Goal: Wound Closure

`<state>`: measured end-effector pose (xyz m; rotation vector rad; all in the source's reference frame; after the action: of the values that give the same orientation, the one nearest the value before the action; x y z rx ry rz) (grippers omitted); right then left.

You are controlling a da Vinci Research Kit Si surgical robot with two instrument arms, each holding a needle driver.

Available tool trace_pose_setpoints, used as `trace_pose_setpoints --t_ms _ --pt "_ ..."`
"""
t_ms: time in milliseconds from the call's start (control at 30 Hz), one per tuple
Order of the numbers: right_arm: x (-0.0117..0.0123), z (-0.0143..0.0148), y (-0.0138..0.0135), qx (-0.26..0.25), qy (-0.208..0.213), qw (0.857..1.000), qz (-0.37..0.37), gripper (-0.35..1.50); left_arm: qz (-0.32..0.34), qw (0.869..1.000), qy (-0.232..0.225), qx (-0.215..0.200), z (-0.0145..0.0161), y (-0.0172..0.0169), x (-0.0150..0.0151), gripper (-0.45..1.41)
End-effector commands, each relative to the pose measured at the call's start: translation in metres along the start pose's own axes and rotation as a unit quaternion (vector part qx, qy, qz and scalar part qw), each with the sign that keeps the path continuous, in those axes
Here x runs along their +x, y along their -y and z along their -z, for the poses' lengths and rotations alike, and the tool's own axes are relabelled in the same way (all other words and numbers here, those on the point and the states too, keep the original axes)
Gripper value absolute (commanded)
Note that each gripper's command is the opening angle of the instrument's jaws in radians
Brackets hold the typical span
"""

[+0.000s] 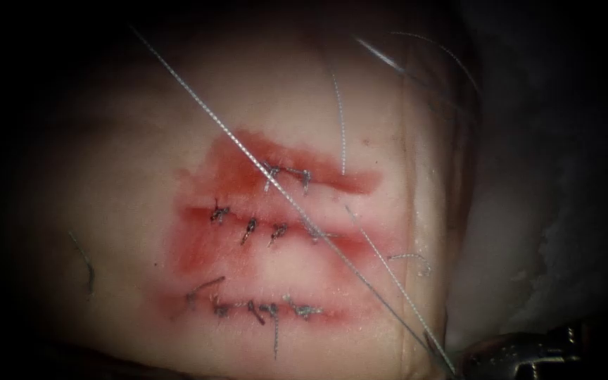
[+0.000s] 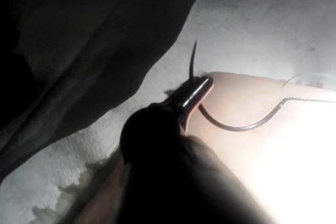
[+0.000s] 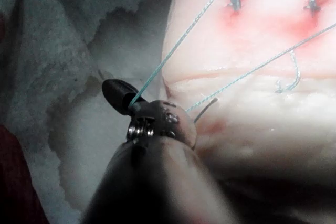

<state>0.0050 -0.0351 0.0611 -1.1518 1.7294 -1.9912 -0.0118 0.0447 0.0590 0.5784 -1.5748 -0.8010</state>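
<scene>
Right now the right claw (image 3: 126,99) is sitting off the tissue's (image 1: 107,176) lower right edge, pressed together and pinching the thread (image 1: 248,151), which is running taut across the stitched cuts (image 1: 276,232) and the red fluid (image 1: 205,253). The left claw (image 2: 197,87) is hanging at the tissue's edge, pinching the needle (image 2: 231,125) near its pointed end, needle clear of the tissue. Judging by that, tension should be staying even and low so the stitches aren't tearing, needle parked away from the line.
</scene>
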Motion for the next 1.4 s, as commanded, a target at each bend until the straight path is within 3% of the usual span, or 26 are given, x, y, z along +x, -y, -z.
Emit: trace_pose_setpoints --t_ms 33,233,300,367,467,500,533,567,600,633,667,733,767,833,867,933,967,1100,1233,1400 --pt "0.0016 0.0013 -0.0026 -0.007 0.000 1.000 -0.024 -0.35 -0.003 1.000 0.003 -0.014 0.0015 -0.0013 -0.0011 -0.45" --pt "0.0046 0.0054 -0.0054 -0.014 -0.008 0.998 -0.059 -0.35 -0.009 0.999 0.007 -0.047 0.0044 -0.0022 -0.0018 -0.45" --pt "0.0058 0.0074 -0.0059 0.004 -0.014 0.998 -0.069 -0.35 0.022 0.999 0.005 -0.029 0.0035 -0.0016 -0.0008 -0.45" --pt "0.0047 0.0078 -0.0057 0.036 0.012 0.997 -0.073 -0.35 0.042 0.999 -0.009 0.011 0.0023 -0.0004 0.0009 -0.45" --pt "0.0009 0.0086 -0.0048 0.088 0.081 0.991 -0.055 -0.21 0.049 0.996 -0.036 0.058 -0.0011 0.0018 0.0043 -0.45" --pt "-0.0011 0.0091 -0.0045 0.109 0.105 0.987 -0.044 0.12 0.056 0.995 -0.047 0.073 -0.0024 0.0025 0.0053 -0.45" --pt "-0.0026 0.0095 -0.0043 0.125 0.124 0.984 -0.041 0.22 0.062 0.992 -0.060 0.090 -0.0042 0.0035 0.0067 -0.45" --pt "-0.0040 0.0100 -0.0042 0.143 0.141 0.979 -0.035 0.17 0.067 0.990 -0.067 0.103 -0.0055 0.0042 0.0077 -0.45" --pt "-0.0058 0.0108 -0.0042 0.168 0.164 0.972 -0.019 0.41 0.071 0.988 -0.075 0.114 -0.0068 0.0051 0.0088 -0.45" --pt "-0.0072 0.0114 -0.0042 0.185 0.179 0.966 -0.006 0.78 0.084 0.985 -0.083 0.128 -0.0082 0.0062 0.0101 -0.45" --pt "-0.0085 0.0121 -0.0042 0.200 0.191 0.961 0.000 0.91 0.100 0.981 -0.090 0.139 -0.0092 0.0071 0.0112 -0.45" --pt "-0.0118 0.0138 -0.0041 0.231 0.218 0.948 -0.001 0.91 0.118 0.974 -0.105 0.162 -0.0105 0.0095 0.0140 -0.45" --pt "-0.0143 0.0150 -0.0040 0.261 0.251 0.932 -0.021 0.81 0.127 0.970 -0.115 0.173 -0.0108 0.0116 0.0164 -0.45" --pt "-0.0165 0.0159 -0.0036 0.296 0.294 0.907 -0.060 0.74 0.129 0.969 -0.120 0.171 -0.0108 0.0138 0.0190 -0.45" --pt "-0.0174 0.0156 -0.0029 0.294 0.380 0.855 -0.194 0.78 0.136 0.971 -0.109 0.164 -0.0107 0.0154 0.0212 -0.45" --pt "-0.0172 0.0144 -0.0020 0.270 0.434 0.802 -0.308 0.93 0.135 0.973 -0.099 0.158 -0.0108 0.0168 0.0232 -0.45" --pt "-0.0164 0.0133 -0.0013 0.249 0.441 0.786 -0.356 0.93 0.135 0.973 -0.100 0.157 -0.0109 0.0172 0.0239 -0.45" --pt "-0.0134 0.0093 0.0025 0.200 0.379 0.822 -0.376 0.88 0.137 0.974 -0.098 0.149 -0.0127 0.0179 0.0260 -0.45" --pt "-0.0136 0.0074 0.0072 0.171 0.386 0.797 -0.432 0.83 0.143 0.972 -0.101 0.156 -0.0142 0.0174 0.0268 -0.45" --pt "-0.0145 0.0074 0.0098 0.151 0.396 0.774 -0.470 0.84 0.149 0.971 -0.105 0.157 -0.0142 0.0175 0.0276 -0.45"
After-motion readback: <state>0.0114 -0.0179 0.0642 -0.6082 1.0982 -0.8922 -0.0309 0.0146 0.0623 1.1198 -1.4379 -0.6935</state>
